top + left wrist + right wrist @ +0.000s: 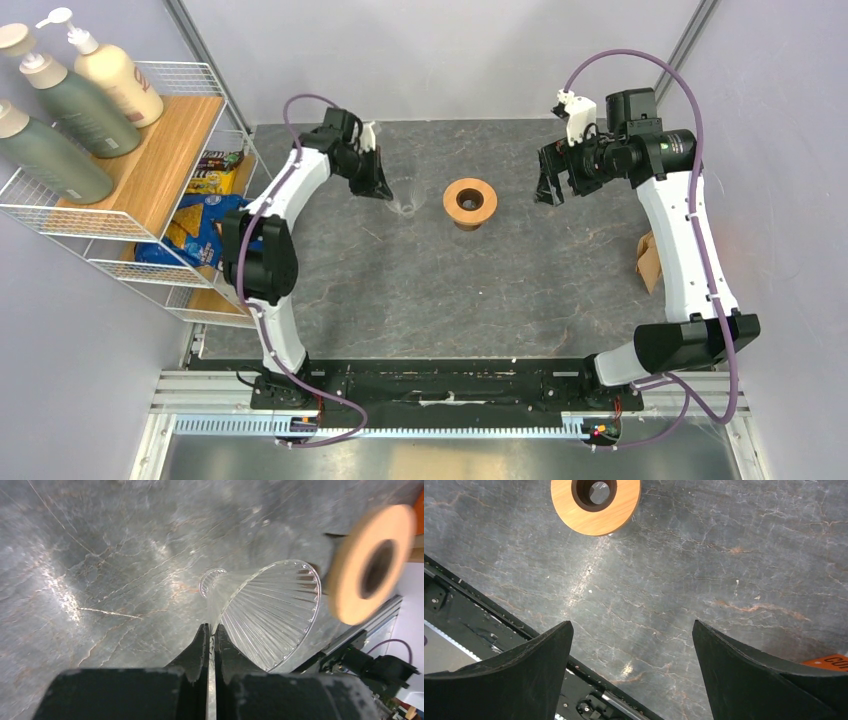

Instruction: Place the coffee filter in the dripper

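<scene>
The dripper is in two pieces. Its clear ribbed glass cone [270, 615] is tilted slightly, narrow end down; it also shows faintly in the top view [405, 200]. My left gripper [211, 627] [378, 185] is shut on the cone's wall near its rim. The light-wood ring [470, 203] [595, 502] [372, 565] sits apart on the table, right of the cone. My right gripper [632, 625] [548, 190] is open and empty, hovering right of the ring. A tan-brown paper piece [648, 260] lies at the table's right edge; I cannot tell whether it is the single filter.
A wire shelf [195, 75] stands at the left with pump bottles [75, 105] on a wood board and snack packets [200, 225] below. An orange printed edge [830, 661] shows at the right of the right wrist view. The black base rail [450, 385] runs along the near edge.
</scene>
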### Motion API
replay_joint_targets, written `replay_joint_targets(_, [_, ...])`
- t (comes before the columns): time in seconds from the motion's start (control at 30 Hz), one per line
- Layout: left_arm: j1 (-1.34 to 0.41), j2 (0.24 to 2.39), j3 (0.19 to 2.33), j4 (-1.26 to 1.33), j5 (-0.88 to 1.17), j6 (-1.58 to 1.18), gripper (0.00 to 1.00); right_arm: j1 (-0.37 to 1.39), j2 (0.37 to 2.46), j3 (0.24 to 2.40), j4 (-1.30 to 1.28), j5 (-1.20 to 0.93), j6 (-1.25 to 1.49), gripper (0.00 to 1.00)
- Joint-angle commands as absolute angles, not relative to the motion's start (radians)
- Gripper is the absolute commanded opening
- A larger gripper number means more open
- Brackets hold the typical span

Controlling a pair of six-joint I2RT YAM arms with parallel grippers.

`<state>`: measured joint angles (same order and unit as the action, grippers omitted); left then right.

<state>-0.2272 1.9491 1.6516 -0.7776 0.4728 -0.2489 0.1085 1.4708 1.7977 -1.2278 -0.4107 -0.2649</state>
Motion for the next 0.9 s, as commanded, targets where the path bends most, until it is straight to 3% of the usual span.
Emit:
replay_joint_targets(0.0, [-0.249, 1.799, 1.84, -0.939, 0.484, -0.266, 0.02, 0.107, 1.416, 1.798, -1.173, -0.445, -0.18, 0.97])
replay_joint_targets(0.23, [-0.347, 1.806, 2.077, -1.068, 0.5, -0.265, 0.02, 0.105, 1.403, 1.765, -1.145, -0.492, -0.088, 0.97])
replay_joint_targets(0.53, [-0.509, 1.911, 2.2, -1.057, 0.465, -0.321, 0.02, 0.099, 1.386, 1.744, -1.128, -0.513, -0.036, 0.97])
replay_joint_targets(0.87, [-0.55, 2.003, 2.237, -1.044, 0.445, -0.329, 0.03, 0.089, 1.372, 1.718, -1.136, -0.515, -0.043, 0.97])
